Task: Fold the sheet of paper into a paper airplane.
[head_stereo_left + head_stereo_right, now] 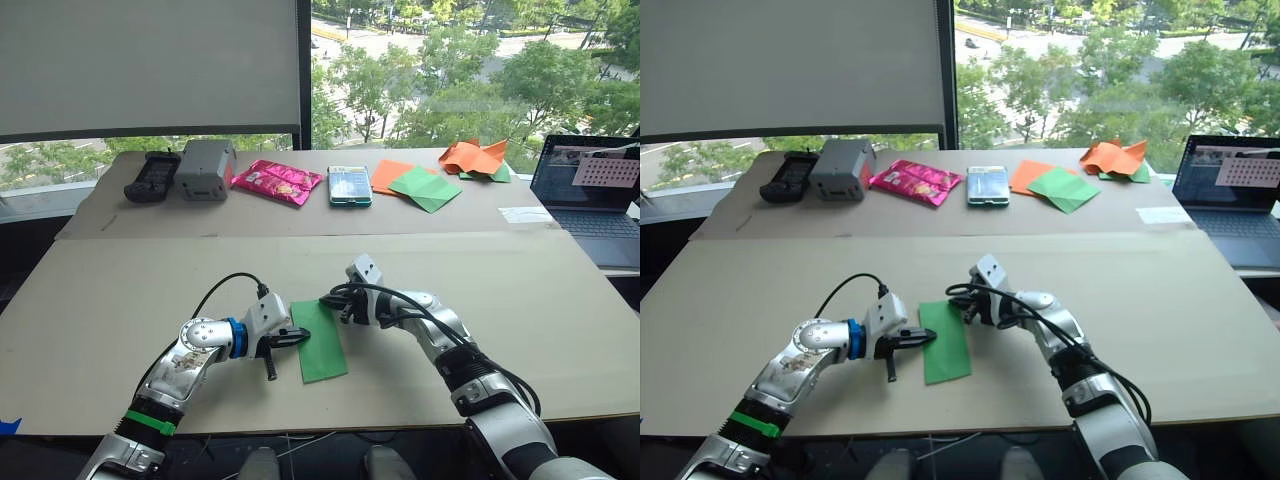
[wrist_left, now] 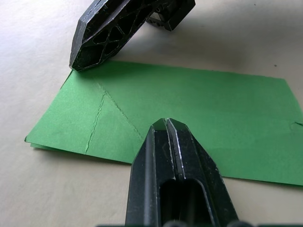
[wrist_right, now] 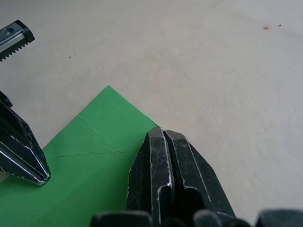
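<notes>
The sheet of paper (image 2: pixel 199 118) is thin, matt, and creased; the worktop (image 1: pixel 150 290) looks like smooth matt cardboard; both jaws are glossy black plastic.

Daylight pours in through the window (image 1: pixel 470 70) behind the bench (image 1: pixel 120 290), and the trees outside look bright, nearly washed out. The lowered blind (image 1: pixel 150 65) glows a flat pale grey. The bench top is evenly lit with no hard glare. Soft, short shadows lie under both arms, falling toward the camera. In the left wrist view a diffuse shadow sits beneath the right pincer (image 2: pixel 118 33) on the green paper (image 2: pixel 213 118). The near fingers (image 3: pixel 175 184) in both wrist views are slightly blurred, with thin highlights along their edges.
</notes>
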Controlling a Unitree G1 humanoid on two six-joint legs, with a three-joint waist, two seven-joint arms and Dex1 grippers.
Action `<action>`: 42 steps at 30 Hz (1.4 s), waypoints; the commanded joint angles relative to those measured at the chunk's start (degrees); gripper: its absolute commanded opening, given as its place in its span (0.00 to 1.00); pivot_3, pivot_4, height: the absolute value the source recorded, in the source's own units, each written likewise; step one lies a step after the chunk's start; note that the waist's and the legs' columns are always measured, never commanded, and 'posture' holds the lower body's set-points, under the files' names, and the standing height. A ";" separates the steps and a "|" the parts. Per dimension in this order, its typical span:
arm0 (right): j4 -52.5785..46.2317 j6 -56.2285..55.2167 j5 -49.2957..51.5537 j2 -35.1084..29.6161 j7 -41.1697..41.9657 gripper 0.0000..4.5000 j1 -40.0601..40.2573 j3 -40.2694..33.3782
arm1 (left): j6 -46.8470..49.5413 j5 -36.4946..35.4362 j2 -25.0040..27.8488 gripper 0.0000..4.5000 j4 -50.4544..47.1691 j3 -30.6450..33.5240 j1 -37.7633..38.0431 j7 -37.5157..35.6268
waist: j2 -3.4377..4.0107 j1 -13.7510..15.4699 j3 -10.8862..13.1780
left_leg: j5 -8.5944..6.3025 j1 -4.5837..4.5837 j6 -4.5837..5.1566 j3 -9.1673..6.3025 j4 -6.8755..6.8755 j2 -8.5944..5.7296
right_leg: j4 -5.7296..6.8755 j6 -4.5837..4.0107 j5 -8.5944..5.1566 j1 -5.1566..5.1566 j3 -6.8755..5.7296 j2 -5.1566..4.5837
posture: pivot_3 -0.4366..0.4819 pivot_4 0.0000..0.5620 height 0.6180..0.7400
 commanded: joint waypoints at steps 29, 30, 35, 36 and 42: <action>-26.31 11.00 0.91 -6.81 3.35 0.01 18.13 2.35 | -0.64 1.57 0.39 0.00 2.67 -0.92 -1.28 -0.96 | 0.09 0.34 -0.08 | -0.03 -0.01 -0.04 -0.01 0.00 0.01 | -0.07 0.00 0.00 -0.04 0.03 0.02 | 0.48 0.27 0.82; -26.93 11.19 1.10 -7.05 3.42 0.01 18.72 2.36 | -0.66 1.58 0.39 0.00 2.70 -0.94 -1.30 -0.96 | 0.10 0.34 -0.08 | -0.03 -0.01 -0.05 -0.01 0.00 0.01 | -0.08 0.00 0.00 -0.04 0.03 0.02 | 0.48 0.27 0.82; -29.03 11.94 1.82 -7.93 3.70 0.01 21.04 2.40 | -0.67 1.61 0.42 0.00 2.74 -1.01 -1.36 -1.03 | 0.08 0.39 -0.09 | -0.03 -0.01 -0.05 -0.01 0.00 0.01 | -0.10 0.00 -0.01 -0.04 0.03 0.02 | 0.48 0.27 0.82; -29.61 12.10 1.93 -8.28 3.82 0.01 21.72 2.55 | -0.67 1.62 0.43 0.00 2.84 -1.01 -1.45 -1.06 | 0.08 0.40 -0.09 | -0.03 -0.01 -0.05 -0.01 0.00 0.01 | -0.11 0.00 -0.01 -0.04 0.03 0.02 | 0.48 0.27 0.82; -33.25 13.58 3.28 -9.78 4.52 0.01 24.24 3.14 | -0.87 1.75 0.42 0.00 3.21 -0.99 -1.72 -1.08 | 0.05 0.45 -0.10 | -0.04 -0.01 -0.06 -0.01 0.00 0.01 | -0.13 0.00 -0.01 -0.04 0.03 0.02 | 0.48 0.27 0.82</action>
